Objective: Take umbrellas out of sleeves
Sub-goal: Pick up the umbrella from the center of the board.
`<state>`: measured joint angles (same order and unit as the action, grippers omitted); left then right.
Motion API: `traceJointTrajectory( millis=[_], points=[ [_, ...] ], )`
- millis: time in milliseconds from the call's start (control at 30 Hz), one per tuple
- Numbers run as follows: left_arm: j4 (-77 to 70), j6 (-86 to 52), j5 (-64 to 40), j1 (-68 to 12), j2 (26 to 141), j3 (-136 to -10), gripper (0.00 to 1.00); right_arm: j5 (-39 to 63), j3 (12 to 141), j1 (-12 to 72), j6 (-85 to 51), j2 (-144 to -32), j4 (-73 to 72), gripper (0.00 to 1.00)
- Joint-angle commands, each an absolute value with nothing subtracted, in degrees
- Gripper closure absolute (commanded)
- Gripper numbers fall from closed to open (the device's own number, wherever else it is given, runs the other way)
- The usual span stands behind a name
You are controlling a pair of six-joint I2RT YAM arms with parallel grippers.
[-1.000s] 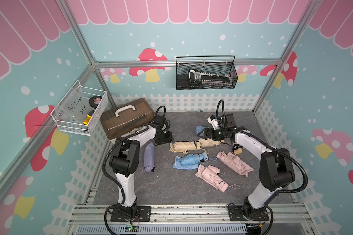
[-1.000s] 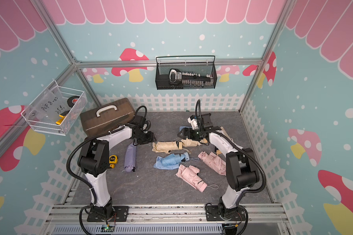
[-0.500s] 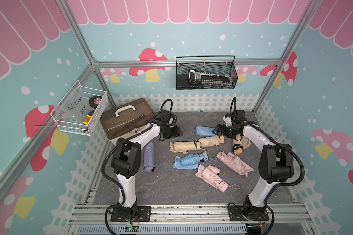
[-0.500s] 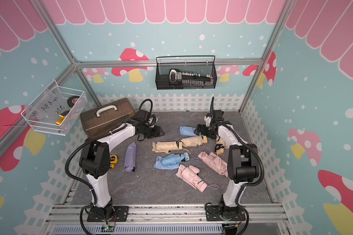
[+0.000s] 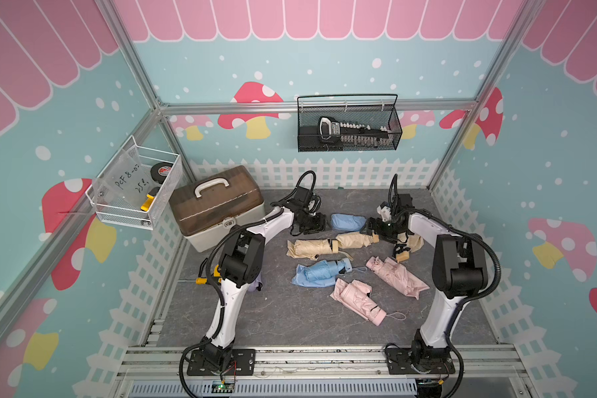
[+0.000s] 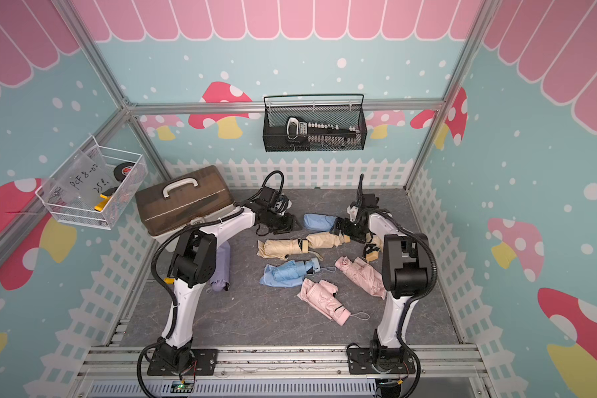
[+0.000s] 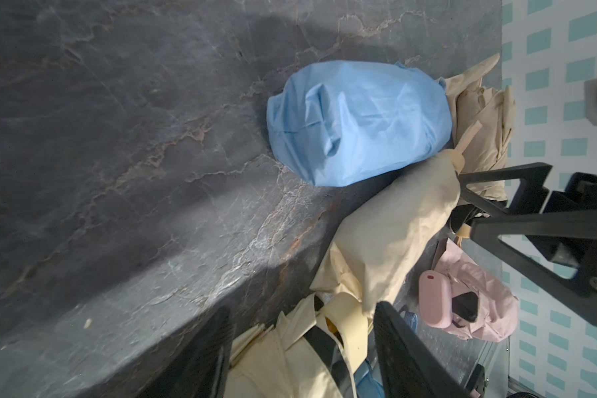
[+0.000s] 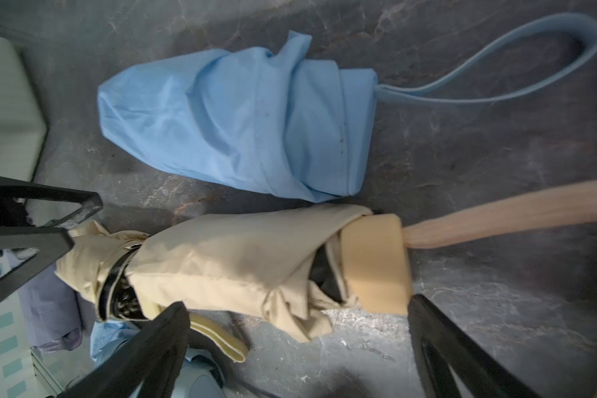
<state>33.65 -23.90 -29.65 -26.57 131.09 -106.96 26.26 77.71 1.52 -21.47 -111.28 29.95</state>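
Note:
A blue sleeve (image 5: 347, 222) with an umbrella inside lies at the back of the mat, its wrist loop (image 8: 497, 62) trailing out. Just in front of it a beige sleeve (image 5: 354, 240) covers an umbrella whose handle (image 8: 373, 262) sticks out. This sleeve lies end to end with a bare beige umbrella (image 5: 311, 248). My left gripper (image 5: 312, 222) is open beside the blue sleeve's left end, its fingers (image 7: 200, 355) over the bare beige umbrella. My right gripper (image 5: 376, 229) hangs open at the beige handle, gripping nothing. In front lie a blue umbrella (image 5: 321, 272) and two pink umbrellas (image 5: 357, 301).
A brown toolbox (image 5: 218, 203) stands at the back left. A lilac umbrella (image 6: 221, 272) lies partly behind my left arm, and another beige umbrella (image 5: 412, 243) is under my right arm. White picket fencing (image 5: 324, 170) borders the mat. A black wire basket (image 5: 348, 127) hangs on the back wall.
My left gripper has travelled right, from near the toolbox to the blue sleeve's left end. My right gripper has shifted right and slightly forward, uncovering the blue sleeve. Both stayed open.

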Motion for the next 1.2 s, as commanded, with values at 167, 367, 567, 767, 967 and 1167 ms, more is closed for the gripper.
traceJointTrajectory(
  millis=[167, 367, 567, 767, 967, 1167],
  points=[
    [33.58, -23.21, -30.33, -25.93, 128.4, -103.39, 0.35, 21.54, 76.15, 2.74, -11.59, -106.05, 29.57, 0.03],
    [33.52, -22.68, -29.71, -25.4, 125.85, -101.41, 0.36, 13.13, 76.51, 6.52, 6.99, -102.77, 32.29, 0.03],
    [32.58, -22.51, -29.54, -24.87, 123.2, -98.2, 0.36, 8.21, 76.11, 13.37, 30.04, -104.24, 36.15, 0.03],
    [31.76, -21.9, -29.36, -24.01, 121.9, -94.97, 0.35, 3.95, 77.66, 14.63, 31.55, -107.35, 29.48, 0.03],
    [31.68, -21.23, -30.04, -23.73, 124.13, -94.75, 0.35, 4.13, 82.11, 15.69, 33.62, -113.42, 33.66, 0.03],
    [31.81, -19.33, -30.93, -23.73, 124.63, -93.02, 0.36, 5.48, 83.56, 15.99, 30.94, -115.99, 34.71, 0.07]
  ],
)
